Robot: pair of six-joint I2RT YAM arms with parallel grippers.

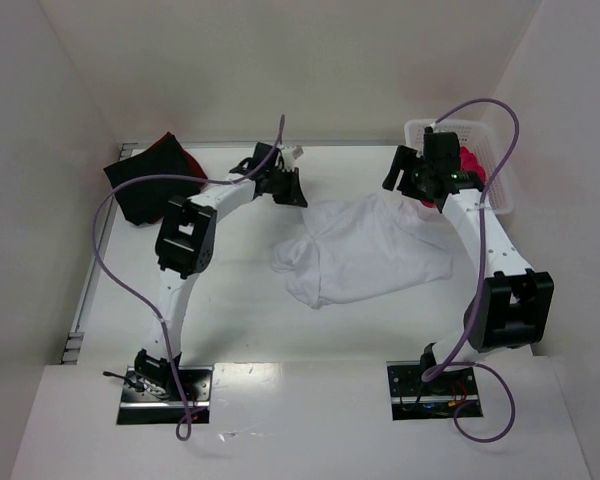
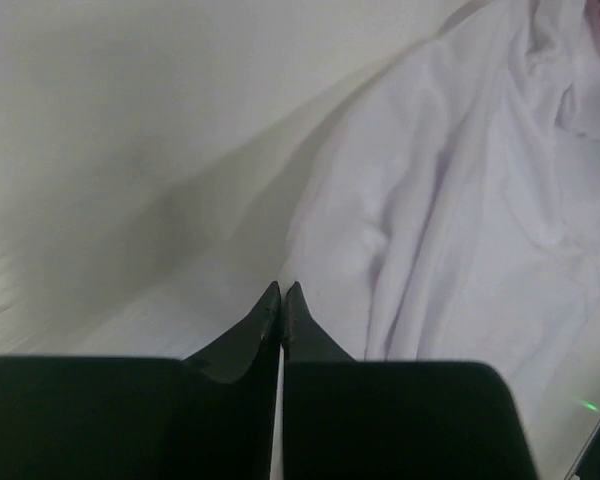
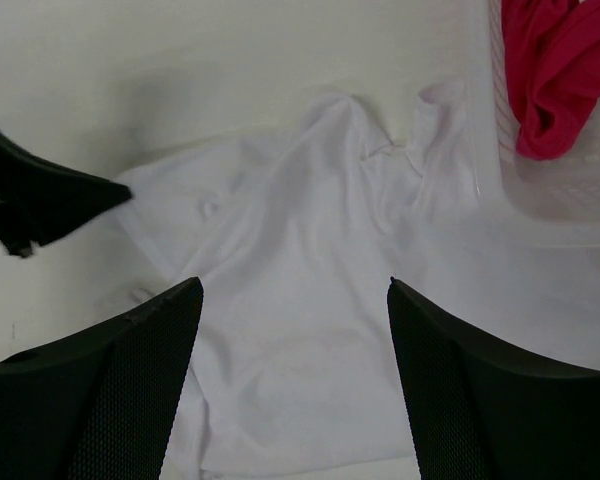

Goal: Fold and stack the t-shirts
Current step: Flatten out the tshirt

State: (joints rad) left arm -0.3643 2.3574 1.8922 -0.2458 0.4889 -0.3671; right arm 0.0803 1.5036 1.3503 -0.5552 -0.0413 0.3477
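A crumpled white t-shirt lies in the middle of the table, also seen as white t-shirt and white t-shirt. My left gripper hangs at its far left edge; the tips are pressed together, with the shirt's edge pinched between them. My right gripper hovers over the shirt's far right part, its jaws wide apart and empty. A pink-red t-shirt lies in the basket, also visible as pink-red t-shirt. A black t-shirt and a dark red t-shirt lie heaped at the back left.
The white lattice basket stands at the back right, close behind my right gripper; its wall shows beside the white shirt. White walls close in the table on the left, back and right. The left fingers show in the right wrist view.
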